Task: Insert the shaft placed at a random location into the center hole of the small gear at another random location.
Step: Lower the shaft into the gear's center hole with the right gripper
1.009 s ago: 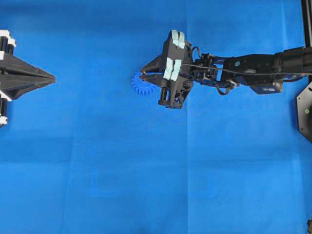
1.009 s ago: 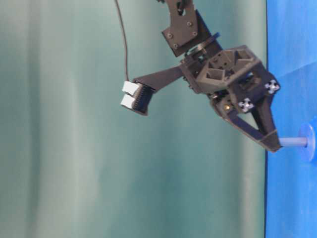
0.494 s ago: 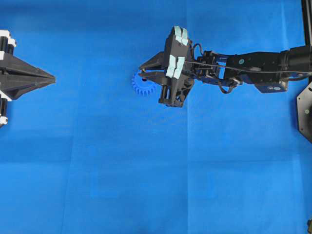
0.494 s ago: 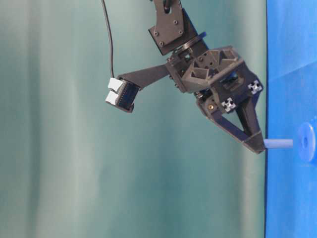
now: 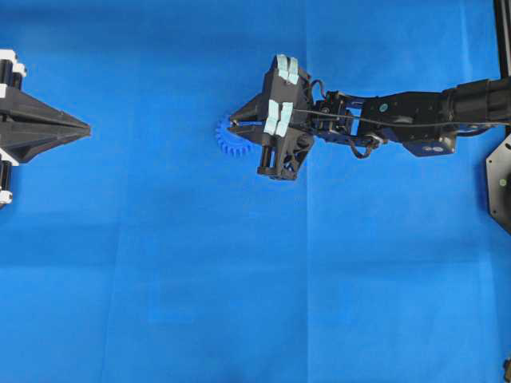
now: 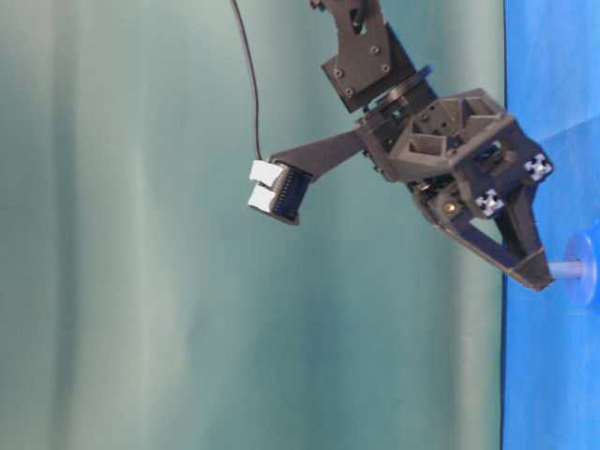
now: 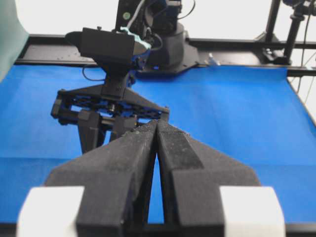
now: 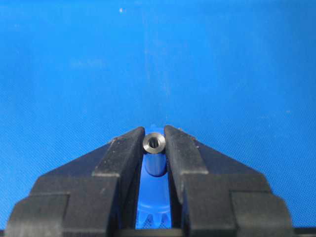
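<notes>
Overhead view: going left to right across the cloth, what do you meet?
Left claw → gear → right claw, its tips over the gear → right arm.

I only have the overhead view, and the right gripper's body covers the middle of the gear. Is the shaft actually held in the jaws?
Observer: Yes. In the right wrist view the shaft is clamped between the jaws of the right gripper, with the small gear directly beyond it.
Operator: Does its tip reach the gear?
Observer: In the table-level view the shaft runs from the jaw tips to the middle of the small gear's face, square to it. I cannot tell how deep it sits.
Operator: And the left side?
Observer: The left wrist view shows the left gripper with its jaws shut on nothing, pointing toward the right arm.
</notes>
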`<control>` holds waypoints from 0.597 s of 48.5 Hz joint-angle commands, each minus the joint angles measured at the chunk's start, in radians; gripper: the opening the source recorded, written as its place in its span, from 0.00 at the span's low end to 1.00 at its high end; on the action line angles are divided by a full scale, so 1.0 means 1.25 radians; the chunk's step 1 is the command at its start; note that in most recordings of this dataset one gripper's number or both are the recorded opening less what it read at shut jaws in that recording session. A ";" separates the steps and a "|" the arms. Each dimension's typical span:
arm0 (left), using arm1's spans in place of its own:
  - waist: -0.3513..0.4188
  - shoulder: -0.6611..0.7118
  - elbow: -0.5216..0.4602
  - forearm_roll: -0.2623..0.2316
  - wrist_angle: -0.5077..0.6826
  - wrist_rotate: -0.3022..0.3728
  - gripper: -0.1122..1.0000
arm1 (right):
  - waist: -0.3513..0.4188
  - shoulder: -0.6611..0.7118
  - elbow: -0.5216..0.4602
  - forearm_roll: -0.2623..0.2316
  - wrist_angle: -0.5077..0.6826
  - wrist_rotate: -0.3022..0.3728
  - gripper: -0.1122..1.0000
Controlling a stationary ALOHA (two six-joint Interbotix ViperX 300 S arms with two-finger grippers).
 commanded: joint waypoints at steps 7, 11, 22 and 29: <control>0.001 0.004 -0.009 0.000 -0.006 -0.001 0.10 | 0.002 0.006 -0.011 0.002 -0.025 0.004 0.14; 0.001 0.004 -0.009 0.000 -0.006 -0.001 0.10 | 0.001 0.017 -0.011 0.002 -0.033 0.005 0.14; 0.001 0.004 -0.009 0.000 -0.005 -0.001 0.10 | 0.001 0.029 -0.010 0.002 -0.033 0.005 0.14; 0.001 0.004 -0.009 0.000 -0.006 0.000 0.10 | 0.002 0.029 -0.010 0.002 -0.031 0.005 0.14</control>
